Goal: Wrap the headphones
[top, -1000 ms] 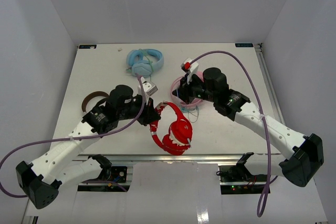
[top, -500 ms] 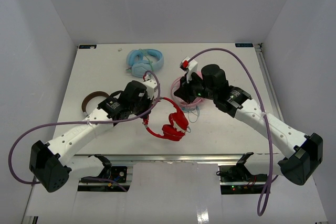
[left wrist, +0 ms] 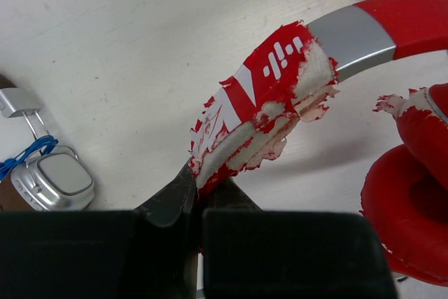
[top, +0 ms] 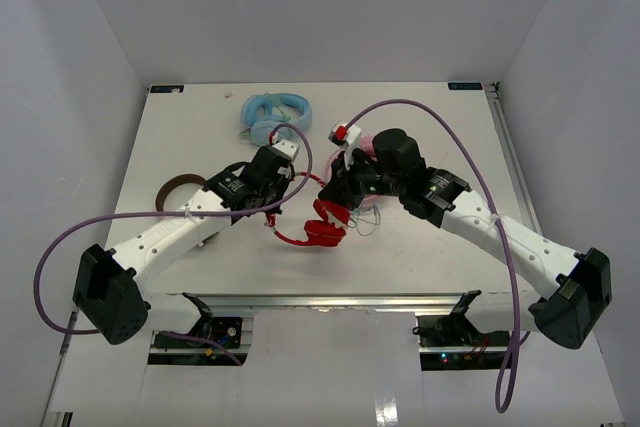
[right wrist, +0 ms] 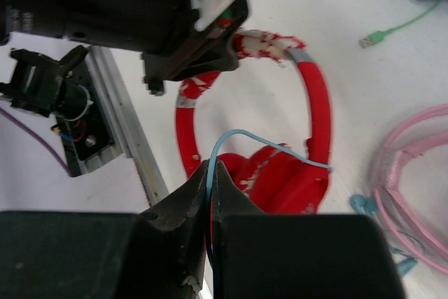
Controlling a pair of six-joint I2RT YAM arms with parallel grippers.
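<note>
The red headphones [top: 322, 225] stand tilted at the middle of the table, earcups together. My left gripper [top: 272, 215] is shut on the headband's torn white padding [left wrist: 259, 117], as the left wrist view shows at the fingertips [left wrist: 199, 185]. A red earcup [left wrist: 409, 222] sits at that view's right edge. My right gripper [top: 338, 204] is above the earcups. In the right wrist view it [right wrist: 212, 171] is shut on the thin pale-blue cable [right wrist: 276, 146], which arches over the earcups [right wrist: 283, 180]. The headband [right wrist: 318, 103] loops beyond, with the left gripper [right wrist: 227, 47] on it.
Light-blue headphones [top: 272, 117] lie at the back. Pink headphones [top: 362, 145] lie under my right arm, seen also in the right wrist view [right wrist: 413, 166] with a green cable plug [right wrist: 374, 36]. Brown headphones [top: 176, 187] with a silver earcup [left wrist: 59, 181] lie left. The table's front rail [right wrist: 129, 145] is close.
</note>
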